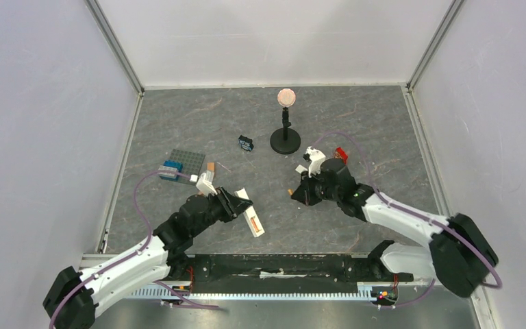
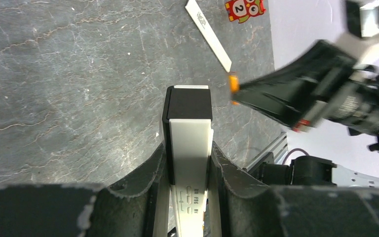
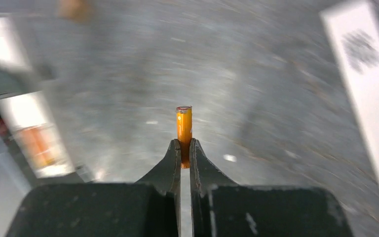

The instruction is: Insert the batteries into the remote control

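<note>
Two robot arms work over a grey table [image 1: 178, 116]; the left claw [image 2: 190, 148] is clamped on the long sides of the white remote control [image 2: 191, 129], whose black-panelled end points away from the wrist; the right claw [image 3: 185, 148] is pinched tight on the lower end of one orange battery [image 3: 184, 123], which stands straight out of the fingertips, near the remote's right side and apart from it.

From above, an orange streak lies in the remote's open bay [image 1: 254, 221], too small to tell whether it is the second battery; the right wrist view is blurred and gives the same patch only as a smear at its left edge; the claw's fingers hide the remote's near end, and whether it touches the table cannot be told.

A white strip [image 2: 208, 33] lies flat on the table beyond the remote, beside a red-and-yellow sticker [image 2: 244, 9] cut off by the frame edge; farther back stand a black stand [image 1: 285, 133] topped by a pinkish disc and a grey plate [image 1: 188, 159] carrying a blue brick [image 1: 172, 166].
</note>
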Controlling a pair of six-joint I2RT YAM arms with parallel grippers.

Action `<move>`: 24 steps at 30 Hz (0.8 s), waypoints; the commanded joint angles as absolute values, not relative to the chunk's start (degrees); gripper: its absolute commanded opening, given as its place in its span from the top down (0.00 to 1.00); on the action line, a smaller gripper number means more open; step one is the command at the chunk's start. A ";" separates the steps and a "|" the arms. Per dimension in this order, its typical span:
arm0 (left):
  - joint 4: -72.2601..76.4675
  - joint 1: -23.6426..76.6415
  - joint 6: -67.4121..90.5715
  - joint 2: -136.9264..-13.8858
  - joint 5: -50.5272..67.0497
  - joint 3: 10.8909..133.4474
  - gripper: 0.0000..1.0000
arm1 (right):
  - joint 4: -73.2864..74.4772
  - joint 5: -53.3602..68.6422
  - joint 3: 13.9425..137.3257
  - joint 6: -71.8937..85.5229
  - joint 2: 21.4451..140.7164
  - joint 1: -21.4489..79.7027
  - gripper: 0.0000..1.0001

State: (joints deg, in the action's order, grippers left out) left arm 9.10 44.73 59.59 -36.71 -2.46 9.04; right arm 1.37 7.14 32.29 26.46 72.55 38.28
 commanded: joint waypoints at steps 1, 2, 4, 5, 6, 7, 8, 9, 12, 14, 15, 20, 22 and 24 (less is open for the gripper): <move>8.55 44.56 54.44 -36.04 -1.72 12.19 0.98 | -12.58 37.67 31.59 26.23 63.45 38.48 1.00; 8.53 44.56 54.17 -36.05 -1.44 12.34 0.98 | -13.66 40.83 31.77 27.20 61.95 38.57 1.00; 9.14 44.55 53.66 -36.10 -0.68 12.63 0.98 | -16.52 47.38 31.73 28.81 59.30 38.76 1.00; 9.69 44.55 53.33 -36.08 -0.28 12.70 0.98 | -17.39 49.48 31.85 29.20 58.06 38.92 1.00; 10.57 44.56 53.02 -36.17 -0.26 12.83 0.98 | -17.95 51.57 31.94 29.30 57.18 39.18 1.00; 11.51 44.56 52.63 -36.29 1.61 12.91 0.98 | -18.00 53.60 32.20 29.07 56.20 39.71 1.00; 12.83 44.56 52.13 -36.54 2.72 13.07 0.98 | -17.60 54.74 32.49 28.44 55.34 40.06 1.00; 13.86 44.56 51.51 -36.86 3.63 13.18 0.98 | -16.71 55.70 32.89 27.33 54.73 40.48 1.00; 17.80 44.56 48.50 -38.19 7.11 13.86 0.98 | -10.53 56.51 34.69 21.34 53.57 42.06 1.00; 19.98 44.56 46.78 -38.97 8.93 14.23 0.98 | -6.53 56.07 35.34 17.44 53.36 43.20 1.00; 20.98 44.49 46.23 -39.34 9.62 14.24 0.98 | -5.62 56.20 35.33 16.43 53.22 43.55 1.00; 25.31 44.52 47.64 -41.34 10.23 14.57 0.98 | -2.65 50.69 35.86 15.63 52.97 45.38 1.00; 26.97 44.53 51.02 -42.56 9.18 14.47 0.98 | -0.77 44.51 37.07 17.49 53.43 45.67 1.00; 29.98 44.56 56.61 -43.90 7.57 13.84 0.98 | -0.14 36.53 37.97 21.48 53.95 46.14 1.00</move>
